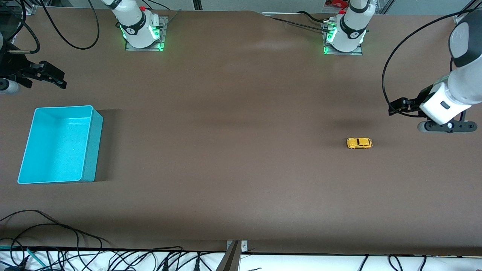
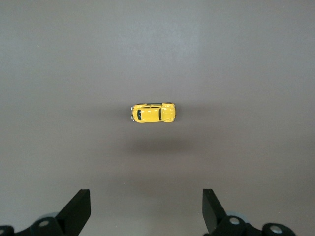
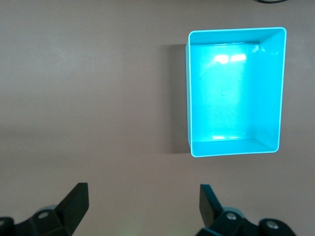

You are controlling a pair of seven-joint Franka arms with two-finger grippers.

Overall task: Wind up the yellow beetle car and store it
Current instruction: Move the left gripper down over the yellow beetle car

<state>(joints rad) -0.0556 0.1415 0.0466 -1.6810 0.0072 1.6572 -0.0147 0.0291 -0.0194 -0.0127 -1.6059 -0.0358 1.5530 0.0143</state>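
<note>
The yellow beetle car stands on its wheels on the brown table, toward the left arm's end. In the left wrist view the car lies apart from my left gripper, whose fingers are open and hold nothing. That left gripper hangs in the air over bare table beside the car. My right gripper hangs open over the table at the right arm's end, close to the turquoise bin. The right wrist view shows this gripper with nothing in it and the bin holding nothing.
Brown table mat stretches between the car and the bin. Cables lie along the table's front edge. The two arm bases stand at the table's back edge.
</note>
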